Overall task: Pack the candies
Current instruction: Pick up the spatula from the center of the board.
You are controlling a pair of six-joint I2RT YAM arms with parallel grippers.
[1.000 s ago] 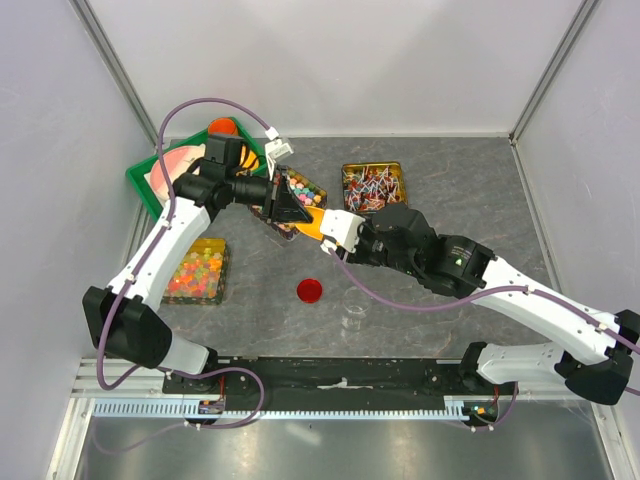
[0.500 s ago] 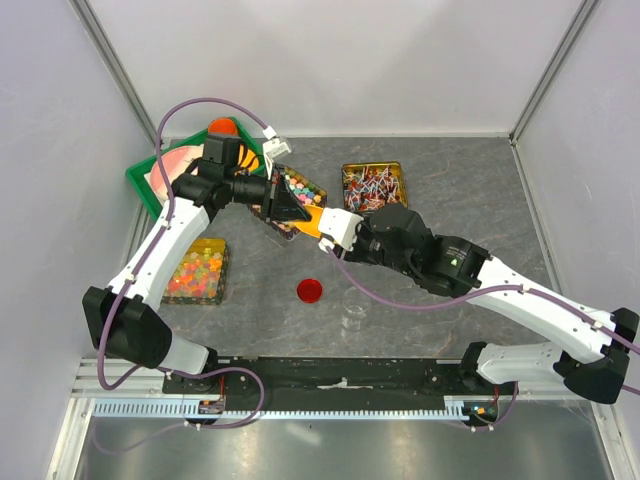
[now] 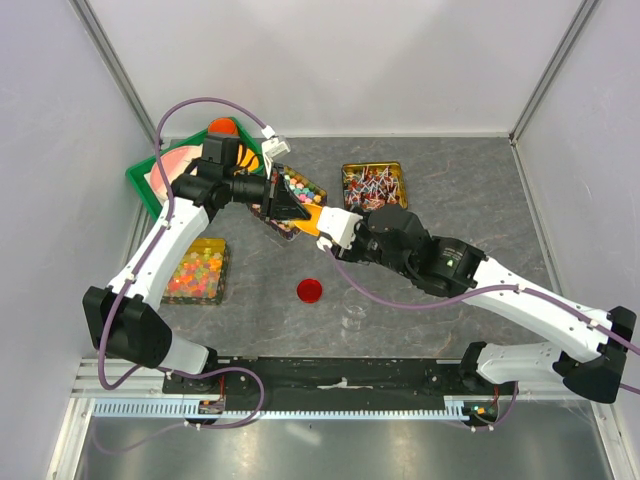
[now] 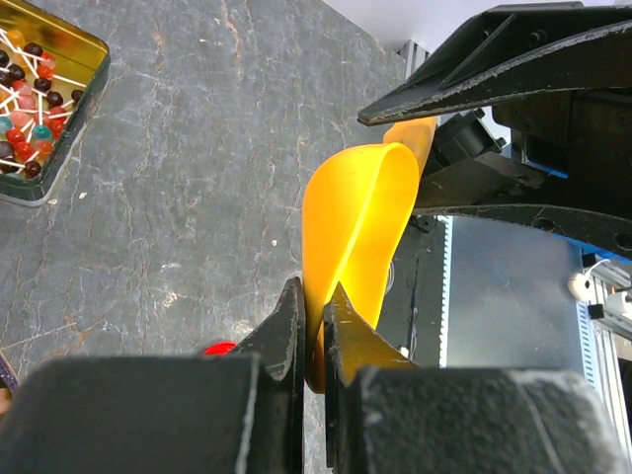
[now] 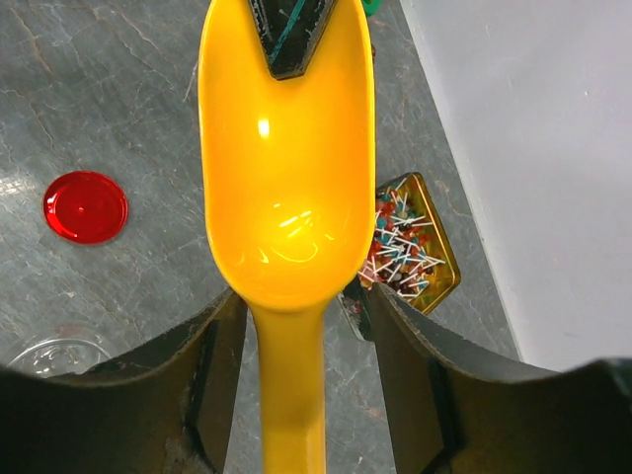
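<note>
Left wrist view: the left gripper [image 4: 314, 308] has its jaws pressed onto the thin front rim of the orange scoop [image 4: 360, 222], pinching it between them. From those jaws the scoop's bowl runs away to its handle, which passes between the two black fingers [image 4: 494, 54] of the right gripper [image 5: 304, 306].

In the right wrist view the right jaws stand spread, one on each side of the handle. A gap shows beside the handle, plainest on the right side. The bowl's glossy inside faces the camera just ahead of these jaws, and one left fingertip [image 5: 294, 44] sits at its far lip.

On the grey table [image 5: 99, 89], a red lid [image 5: 86, 206] lies to the left of the right jaws. The rim of a clear jar [image 5: 49, 354] is nearer on that same side. A tin of lollipops [image 5: 413, 247] lies to their right.

From above, the candies [image 3: 299, 187] sit just behind the left jaws, past the tip of the scoop, and that gripper partly hides them. A box of gummy pieces [image 3: 197, 272] lies well apart from both pairs of jaws, beside the left arm.
</note>
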